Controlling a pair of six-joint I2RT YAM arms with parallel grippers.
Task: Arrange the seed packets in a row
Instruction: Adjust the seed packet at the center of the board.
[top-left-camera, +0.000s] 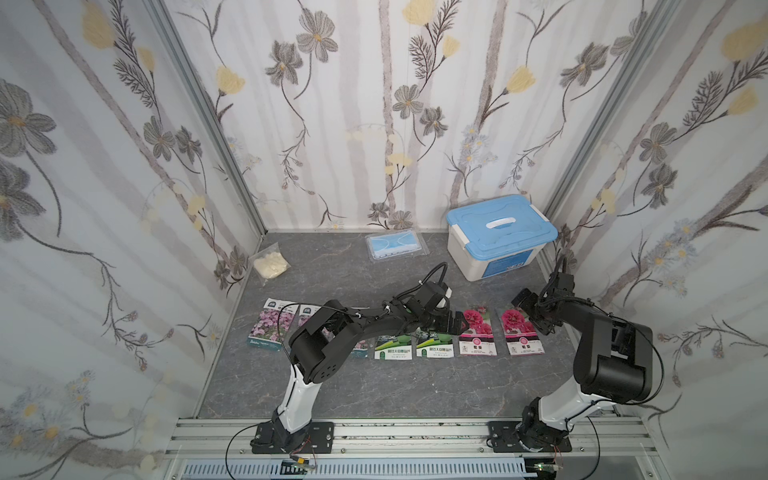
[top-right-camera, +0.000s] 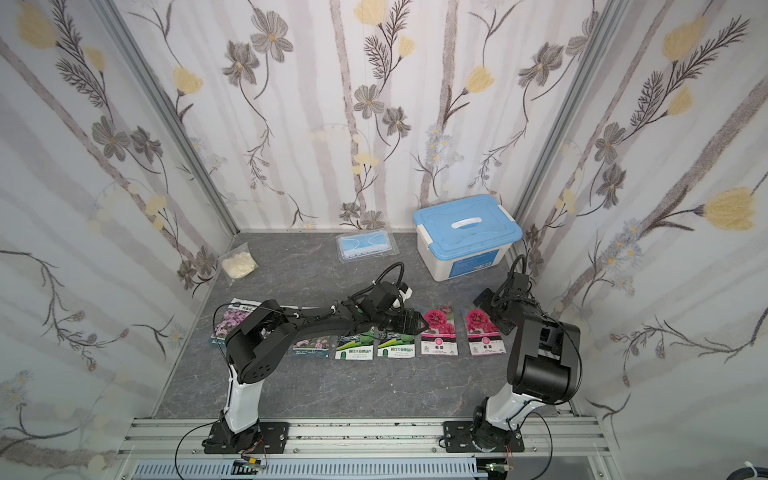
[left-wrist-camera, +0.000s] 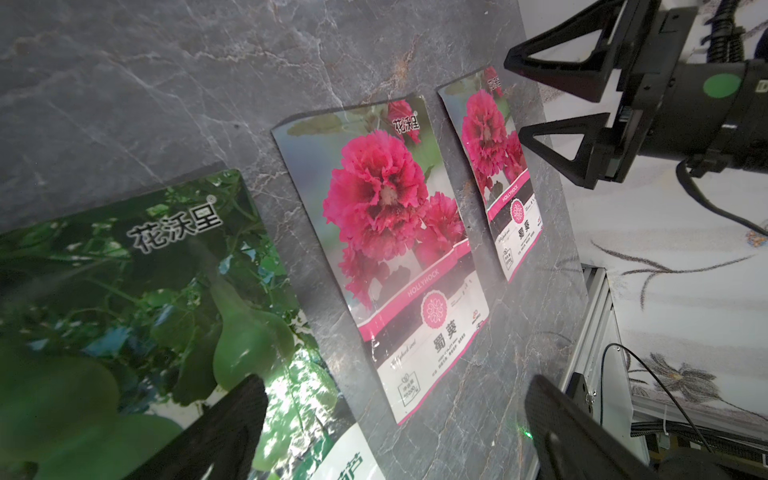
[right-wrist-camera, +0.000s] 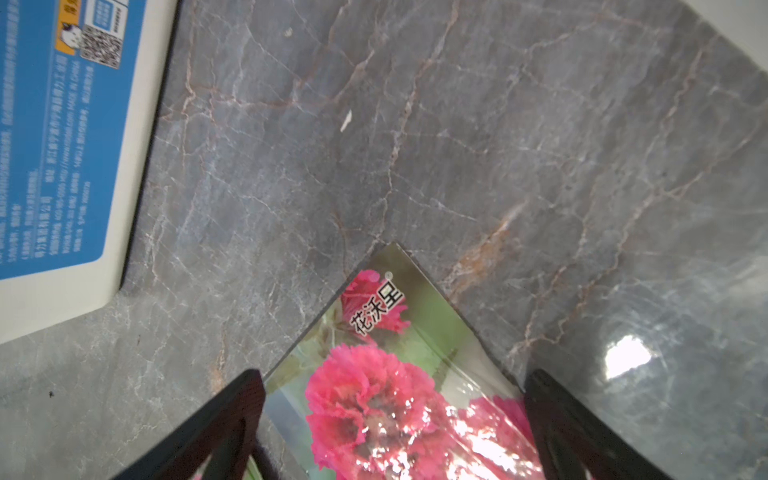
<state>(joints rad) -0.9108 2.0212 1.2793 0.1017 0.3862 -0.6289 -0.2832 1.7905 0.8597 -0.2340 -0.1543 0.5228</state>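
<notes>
Seed packets (top-right-camera: 354, 348) lie face up in one line across the table (top-left-camera: 374, 390), so the task looks to be at its closing step.

From the left come the purple-flower packets (top-left-camera: 272, 330). The first is in plain sight. The other two are largely covered by the left arm (top-left-camera: 332, 332), so I cannot be sure they sit square with the rest.

Next are the two green gourd packets (top-left-camera: 392, 348), side by side and nearly touching. The left hand (top-left-camera: 451, 322) hangs over the upper part of the right one, just beside the first red bloom. Its jaws are spread wide and it grips nothing.

Then come the two red-bloom packets (top-left-camera: 478, 332), set a little apart from each other. The right hand (top-left-camera: 542, 326) is above the upper corner of the outermost one, its jaws likewise wide and empty. Its wrist view shows that corner lying between the two jaws.

As I judge it, the next move is for the right hand to straighten the outermost red-bloom packet and shift it slightly left, while the left hand stays put. The hands should not brush the other glossy sheets, which would likely slide at a touch. Once the left arm is out of the way, the hidden purple packets can be checked, and nudged only if one sits askew.
</notes>
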